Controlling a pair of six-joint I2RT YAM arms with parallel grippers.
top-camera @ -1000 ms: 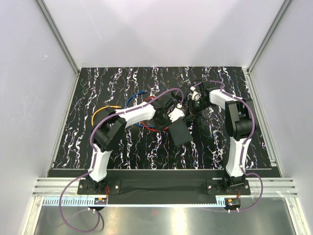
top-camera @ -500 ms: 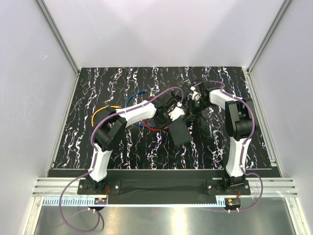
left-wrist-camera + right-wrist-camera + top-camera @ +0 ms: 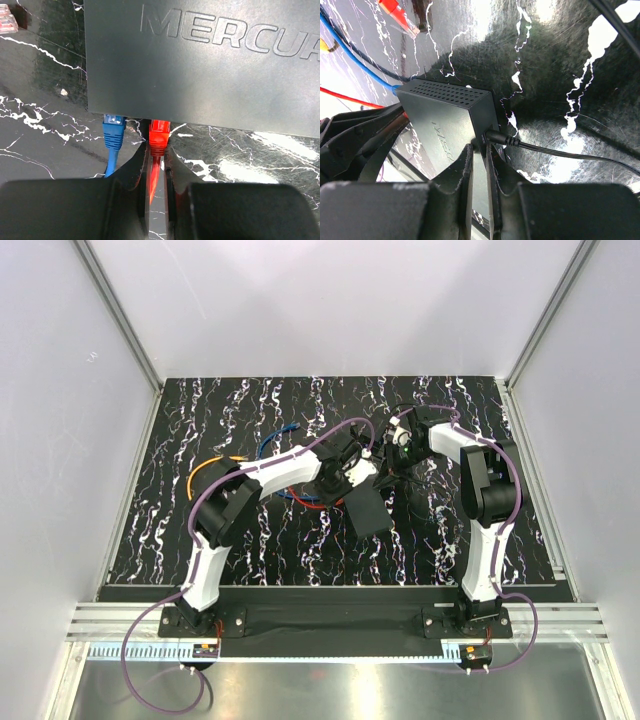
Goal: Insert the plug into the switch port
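Revealing more than overhead, wrist views show left gripper (image 3: 156, 154) pinching red cable (image 3: 154, 172), right gripper (image 3: 480, 150) narrowed.

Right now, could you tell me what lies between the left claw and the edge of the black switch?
The red plug, at the switch's edge beside a blue plug, its tail pinched in the left claw; the left wrist view shows it.

The switch box (image 3: 200, 70) looks matt black plastic, the red plug (image 3: 159, 134) and blue plug (image 3: 114, 131) smooth plastic, the table (image 3: 40, 130) glossy black marble pattern.
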